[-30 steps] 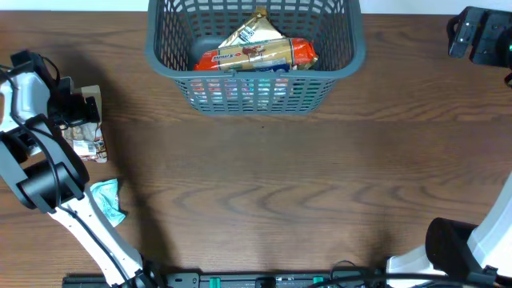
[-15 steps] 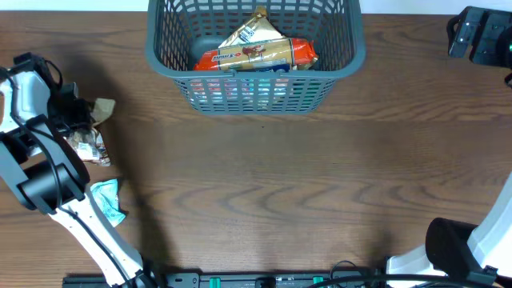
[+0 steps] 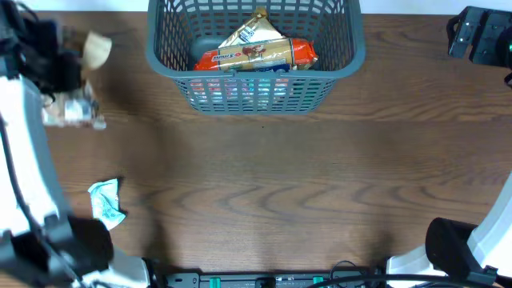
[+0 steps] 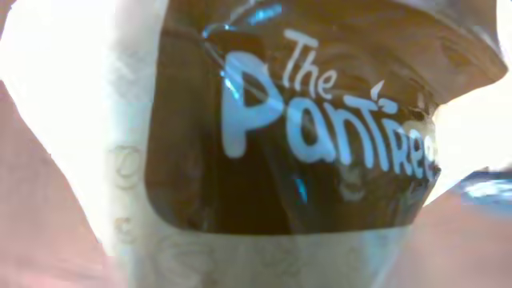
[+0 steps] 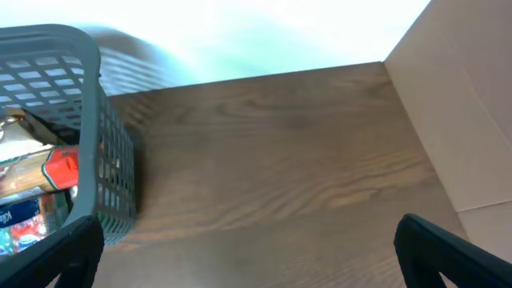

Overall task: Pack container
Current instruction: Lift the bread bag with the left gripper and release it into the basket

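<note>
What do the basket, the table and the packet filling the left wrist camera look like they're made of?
The basket: moulded grey plastic, matt, judging by its uniform slotted walls. The table: wood or wood-look laminate, brown grain, slight sheen. The packet: thin glossy film, probably plastic, with crinkles and bright glare over its print.

Robotics lab bench: white robot arms (image 3: 24,160) flank a wood-grain tabletop (image 3: 264,184), with a cardboard screen (image 5: 464,120) alongside.
</note>
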You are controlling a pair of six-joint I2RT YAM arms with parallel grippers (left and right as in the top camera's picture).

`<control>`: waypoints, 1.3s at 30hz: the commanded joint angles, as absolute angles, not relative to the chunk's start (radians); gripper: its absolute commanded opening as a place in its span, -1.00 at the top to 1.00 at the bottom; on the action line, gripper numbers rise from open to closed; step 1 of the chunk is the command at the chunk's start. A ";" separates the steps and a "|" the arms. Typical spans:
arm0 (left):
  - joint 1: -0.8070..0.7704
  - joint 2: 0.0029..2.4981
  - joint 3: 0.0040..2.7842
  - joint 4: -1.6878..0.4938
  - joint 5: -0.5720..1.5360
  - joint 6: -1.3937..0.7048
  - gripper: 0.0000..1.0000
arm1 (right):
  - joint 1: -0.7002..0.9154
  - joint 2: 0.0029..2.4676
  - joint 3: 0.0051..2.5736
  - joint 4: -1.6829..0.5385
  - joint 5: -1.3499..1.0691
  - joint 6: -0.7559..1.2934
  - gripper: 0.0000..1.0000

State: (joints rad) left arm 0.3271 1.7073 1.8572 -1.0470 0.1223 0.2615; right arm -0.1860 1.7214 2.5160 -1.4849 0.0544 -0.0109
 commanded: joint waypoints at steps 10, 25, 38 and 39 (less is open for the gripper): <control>-0.150 1.544 1.922 -0.632 0.202 1.119 0.88 | -0.189 1.728 2.521 -1.486 0.029 -0.016 -0.99; -0.362 1.956 1.922 -0.440 0.200 1.193 0.89 | -0.189 1.728 2.521 -1.508 -0.016 -0.015 -0.99; -0.366 1.987 1.923 -0.506 0.037 1.059 -0.97 | -0.189 1.728 2.521 -1.533 -0.028 -0.015 -0.99; -0.366 1.959 1.923 -0.504 0.007 1.055 -0.97 | -0.189 1.728 2.521 -1.534 -0.035 -0.015 -0.99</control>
